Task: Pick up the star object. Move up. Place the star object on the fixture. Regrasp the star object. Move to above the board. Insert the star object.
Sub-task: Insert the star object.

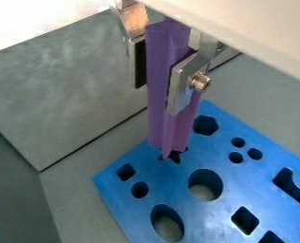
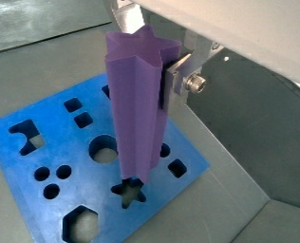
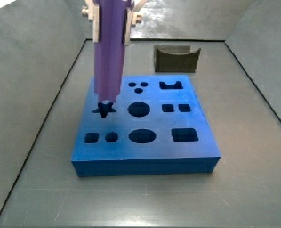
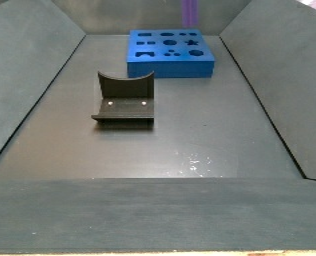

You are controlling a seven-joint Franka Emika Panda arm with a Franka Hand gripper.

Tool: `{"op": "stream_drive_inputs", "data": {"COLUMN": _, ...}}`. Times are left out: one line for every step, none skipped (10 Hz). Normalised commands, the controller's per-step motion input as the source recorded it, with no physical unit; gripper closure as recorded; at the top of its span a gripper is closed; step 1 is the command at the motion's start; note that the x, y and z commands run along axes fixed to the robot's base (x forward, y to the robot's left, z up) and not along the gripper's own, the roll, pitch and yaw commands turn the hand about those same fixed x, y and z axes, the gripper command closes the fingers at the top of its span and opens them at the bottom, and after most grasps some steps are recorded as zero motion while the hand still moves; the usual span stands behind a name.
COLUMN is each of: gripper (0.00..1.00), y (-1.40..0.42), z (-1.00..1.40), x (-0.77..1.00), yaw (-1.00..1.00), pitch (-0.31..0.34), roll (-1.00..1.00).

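Ridged star object [image 2: 138, 109], hand [image 1: 159, 62]-gripped, above board [image 3: 149, 142].

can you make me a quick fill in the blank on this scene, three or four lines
1. The end effector holds the light purple ridged star bar in a ____ pose.
2. The bar's lower tip is above the ____-shaped hole in the thick blue rectangular board.
3. The dark notched fixture holds ____.
4. The fixture stands ____ the board, not on it.

Missing words: upright; star; nothing; beside
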Motion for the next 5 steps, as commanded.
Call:
{"op": "stream_drive_inputs", "data": {"gripper": 1.0, "y": 0.0, "z": -0.36, "x": -0.13, "yaw": -0.91, "pitch": 0.0, "roll": -0.01}}
{"op": "stream_drive_inputs", "data": {"gripper": 1.0, "y": 0.0, "z": -0.03, "x": 0.0, "yaw": 0.0, "pitch": 0.0, "roll": 0.0}}
{"op": "stream_drive_inputs", "data": {"gripper": 1.0, "y": 0.0, "z": -0.6, "x": 0.12, "yaw": -0.97, "pitch": 0.0, "roll": -0.11}}
{"op": "stream_drive_inputs", "data": {"gripper": 1.0, "y": 0.0, "z": -0.66, "x": 0.0, "yaw": -1.0, "pitch": -0.06, "roll": 0.0}}
{"op": "stream_drive_inputs", "data": {"gripper": 1.0, "y": 0.0, "z": -0.34, "x": 0.0, "yaw": -0.93, "pitch": 0.0, "roll": -0.07}}
